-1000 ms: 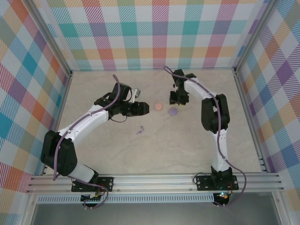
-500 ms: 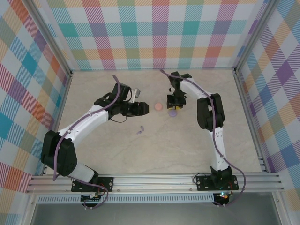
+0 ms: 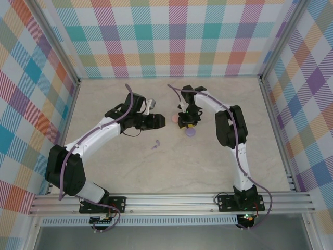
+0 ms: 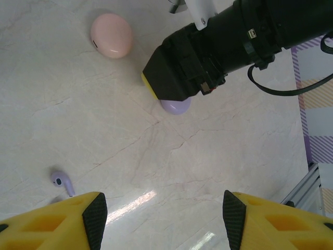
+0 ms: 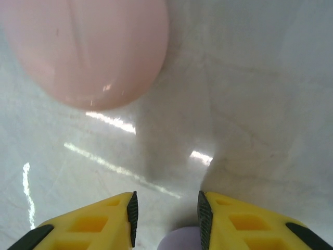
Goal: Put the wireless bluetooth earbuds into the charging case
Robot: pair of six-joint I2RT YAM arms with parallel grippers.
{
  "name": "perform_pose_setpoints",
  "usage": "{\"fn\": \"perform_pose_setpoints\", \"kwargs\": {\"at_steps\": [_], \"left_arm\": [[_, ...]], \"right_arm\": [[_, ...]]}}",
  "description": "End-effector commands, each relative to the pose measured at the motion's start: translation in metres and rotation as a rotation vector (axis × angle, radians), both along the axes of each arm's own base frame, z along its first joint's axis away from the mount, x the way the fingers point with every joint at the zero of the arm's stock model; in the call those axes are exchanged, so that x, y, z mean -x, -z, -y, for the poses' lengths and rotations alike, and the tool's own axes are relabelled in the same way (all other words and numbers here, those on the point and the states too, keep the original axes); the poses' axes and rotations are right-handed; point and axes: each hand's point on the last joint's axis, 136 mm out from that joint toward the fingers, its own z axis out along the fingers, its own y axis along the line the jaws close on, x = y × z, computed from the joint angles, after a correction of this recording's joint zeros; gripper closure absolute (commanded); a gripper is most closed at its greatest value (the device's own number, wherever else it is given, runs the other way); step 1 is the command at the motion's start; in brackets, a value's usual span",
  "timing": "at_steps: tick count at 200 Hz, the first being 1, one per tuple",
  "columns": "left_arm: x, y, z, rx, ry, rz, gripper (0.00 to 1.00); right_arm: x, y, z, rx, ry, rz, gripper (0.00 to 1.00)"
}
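Observation:
Two lilac earbuds lie together on the marble table, near my left gripper's left finger. The pink earbud is out of view. A pink round case [image 3: 175, 119] [image 4: 110, 35] [image 5: 86, 47] and a lilac round case [image 3: 191, 131] [image 4: 175, 105] sit mid-table. My right gripper [image 3: 186, 123] [image 5: 167, 216] hangs low just above them, jaws apart, and the lilac case's edge [image 5: 182, 240] shows between its fingers. It is hard to say whether it touches a pad. My left gripper [image 3: 156, 121] [image 4: 164, 219] is open and holds nothing, just left of the pink case.
Metal frame rails [image 3: 171, 200] run along the near edge, and plaid walls [image 3: 171, 36] close in the other sides. A purple cable [image 3: 130, 96] loops over the left arm. Bare table [image 3: 182, 166] stretches in front of the cases.
My right gripper has swung left and come down over the two cases. The lilac case now sits slightly nearer the front. The left arm has stayed still.

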Motion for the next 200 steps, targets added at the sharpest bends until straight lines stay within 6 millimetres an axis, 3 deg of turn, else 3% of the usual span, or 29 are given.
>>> {"fn": "perform_pose_setpoints", "kwargs": {"at_steps": [1,39,63,117,151,200], "left_arm": [[0.003,-0.001,0.006,0.043,0.007,-0.004,0.38],[-0.017,0.013,0.020,0.105,-0.024,-0.013,0.37],[-0.026,0.035,0.034,0.137,-0.029,-0.080,0.38],[-0.030,0.071,0.075,0.130,0.024,-0.159,0.41],[-0.036,0.091,0.094,0.125,0.042,-0.193,0.43],[-0.044,0.110,0.109,0.131,0.041,-0.226,0.47]], "right_arm": [[-0.004,-0.036,-0.011,-0.074,-0.019,0.089,0.60],[-0.022,-0.073,0.001,-0.133,0.132,0.183,0.59],[-0.016,-0.083,0.015,-0.214,0.239,0.162,0.59],[0.019,-0.058,0.050,-0.268,0.404,0.066,0.59],[0.031,-0.046,0.055,-0.318,0.472,0.020,0.62],[0.030,-0.034,0.054,-0.342,0.538,-0.003,0.70]]}}
